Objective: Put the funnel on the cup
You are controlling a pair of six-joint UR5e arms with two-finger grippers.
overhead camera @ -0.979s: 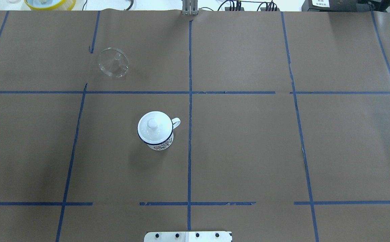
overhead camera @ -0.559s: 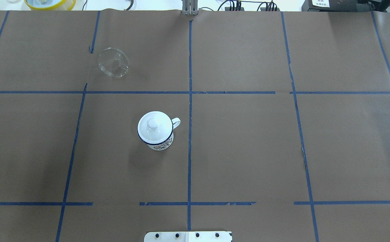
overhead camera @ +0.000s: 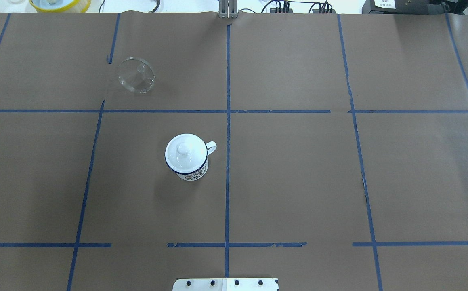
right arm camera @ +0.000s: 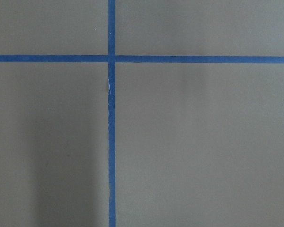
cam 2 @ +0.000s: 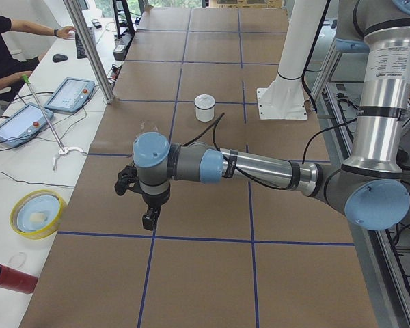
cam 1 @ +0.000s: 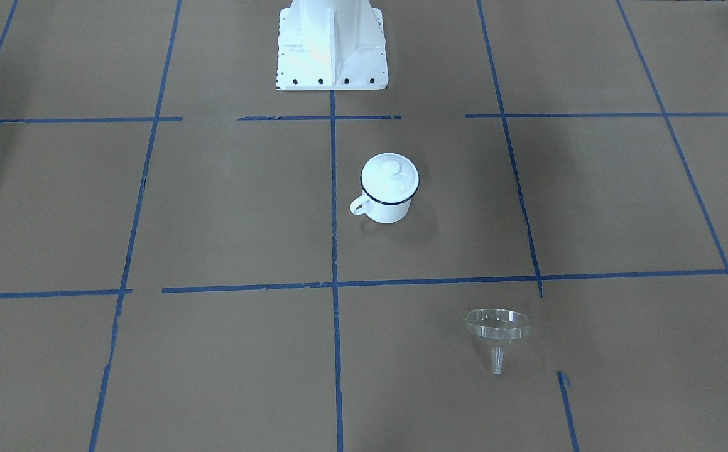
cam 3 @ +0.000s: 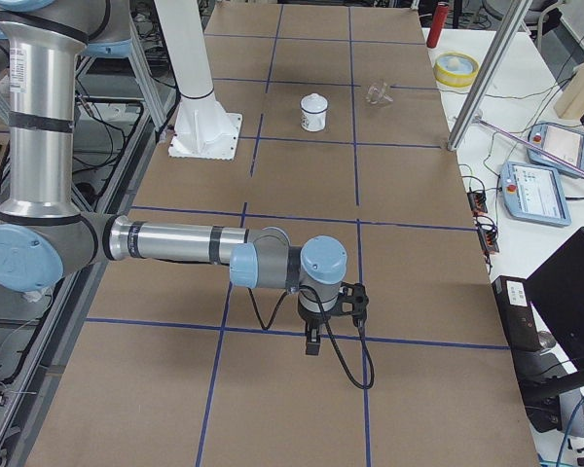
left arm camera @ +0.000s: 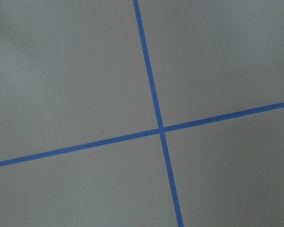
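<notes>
Brown paper ruled with blue tape (overhead camera: 227, 81) covers the table (overhead camera: 298, 182), and neither arm reaches into your overhead view. At the left end, the left tool (cam 2: 149, 220) hangs high over a tape crossing, well apart from both objects. It is wide open, and its wrist camera shows only paper.

Farther in, the funnel (overhead camera: 136, 75) lies tipped on its side in the far row of squares, near a torn tape corner, with its spout toward the far edge. It will likely need a grasp at the rim.

Nearer the robot and to the funnel's right, the cup (overhead camera: 186, 157) stands upright just left of the centre line, handle pointing right. Its lid (overhead camera: 183, 150) closes the mouth and probably has to come off first. Nothing stands between funnel and cup.

Right of centre, bare paper runs out to the right tool (cam 3: 312, 343), which is likewise wide open.
</notes>
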